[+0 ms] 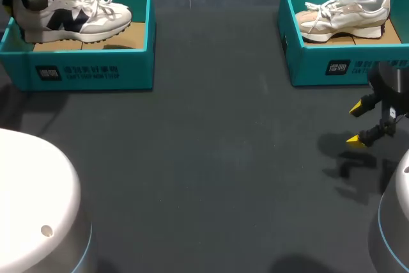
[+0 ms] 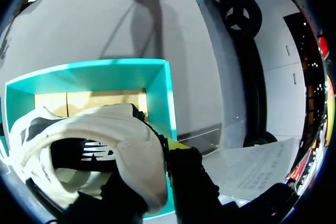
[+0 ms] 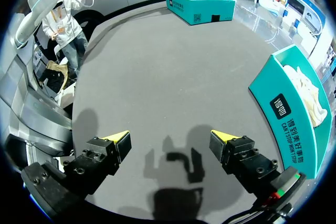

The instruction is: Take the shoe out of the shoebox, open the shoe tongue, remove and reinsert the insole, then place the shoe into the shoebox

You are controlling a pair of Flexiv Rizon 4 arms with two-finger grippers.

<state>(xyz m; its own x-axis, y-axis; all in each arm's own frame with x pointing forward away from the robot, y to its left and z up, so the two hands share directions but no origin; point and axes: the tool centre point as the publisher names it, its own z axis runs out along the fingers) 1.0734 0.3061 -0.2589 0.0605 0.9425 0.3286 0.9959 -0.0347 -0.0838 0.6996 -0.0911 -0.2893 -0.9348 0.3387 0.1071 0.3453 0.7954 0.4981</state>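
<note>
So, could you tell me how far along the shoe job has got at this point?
Barely started. Done: nothing visible; the white and navy sneaker sits inside the teal cardboard shoebox. In hand: the left gripper appears clamped on its heel, ready to lift it out. The right gripper hangs open over the table. Left: lifting out, opening the tongue, insole out and back in, reboxing.

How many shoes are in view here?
2. A white-and-navy shoe is in the left shoebox; a white-and-beige shoe lies in the right shoebox. None seem hidden.
</note>
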